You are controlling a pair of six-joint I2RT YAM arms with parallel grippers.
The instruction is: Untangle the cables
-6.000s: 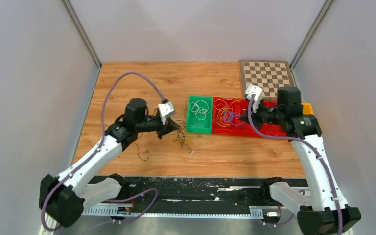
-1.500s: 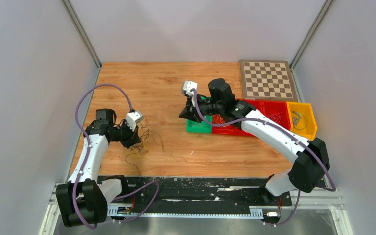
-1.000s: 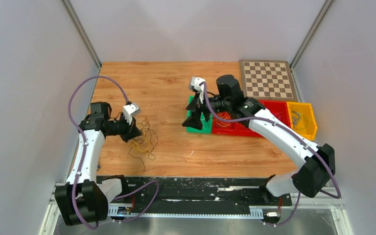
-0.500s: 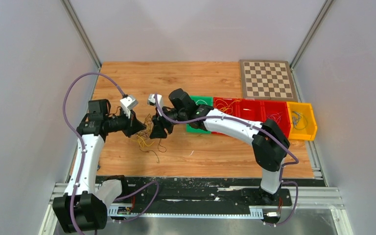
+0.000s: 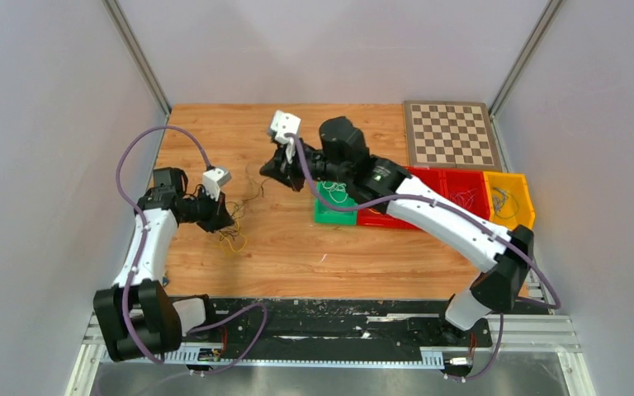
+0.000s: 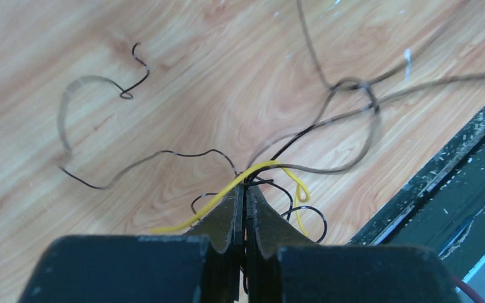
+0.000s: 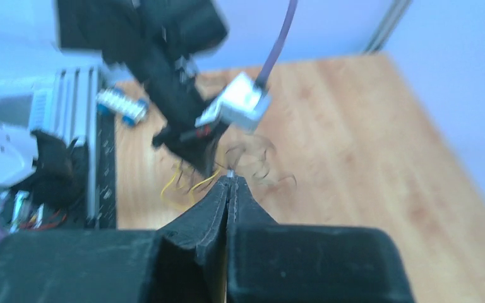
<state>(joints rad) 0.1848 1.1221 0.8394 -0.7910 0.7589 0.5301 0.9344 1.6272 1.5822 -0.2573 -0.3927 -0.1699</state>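
Plainly, the cables (image 5: 231,237) are hair-thin, limp and nearly weightless, a loose snarl gathered at the left claw (image 6: 245,189), low over the table (image 5: 363,247) near its left side. That claw is pinched fully closed on a yellow strand and some dark ones where they cross. The right claw (image 7: 229,180), raised toward the middle of the table, is closed too, seemingly on one fine strand's end, though blur hides the contact. Such wire will likely slip and kink; better to grip a free end, not the knot, and draw gently.
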